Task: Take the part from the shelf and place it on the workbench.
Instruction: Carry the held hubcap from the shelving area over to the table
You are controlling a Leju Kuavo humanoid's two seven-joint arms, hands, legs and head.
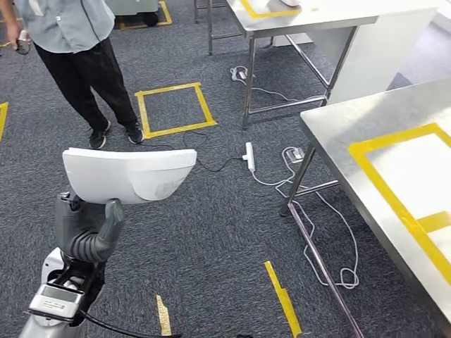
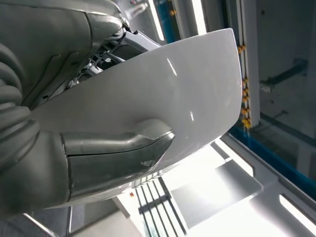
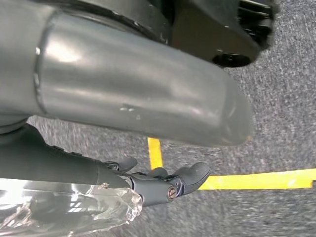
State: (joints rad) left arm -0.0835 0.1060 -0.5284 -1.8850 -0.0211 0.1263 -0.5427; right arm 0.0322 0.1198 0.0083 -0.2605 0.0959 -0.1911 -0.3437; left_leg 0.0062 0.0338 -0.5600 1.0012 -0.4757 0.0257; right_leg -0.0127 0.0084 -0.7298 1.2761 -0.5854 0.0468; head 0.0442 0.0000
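We see the left hand (image 1: 87,229) raised at the lower left of the head view, gripping the part (image 1: 130,174), a white curved panel held roughly level above the carpet (image 1: 202,232); in the left wrist view the thumb (image 2: 123,153) presses across the glossy face of the part (image 2: 178,94), with the darker fingers behind it, so the hand is closed firmly on it. The part is in the air, well apart from the workbench (image 1: 340,134), whose steel top with a yellow tape outline (image 1: 396,204) stands at the right. In the right wrist view we see the right hand (image 3: 149,113) over grey carpet and yellow tape lines (image 3: 257,180); its thumb lies straight and we see nothing in it, though we cannot tell how far its fingers are spread. A person (image 1: 79,56) stands at the upper left beside a yellow floor square (image 1: 174,108); a power strip (image 1: 249,155) and white cables (image 1: 319,239) lie under the workbench; a second table (image 1: 319,17) stands beyond.
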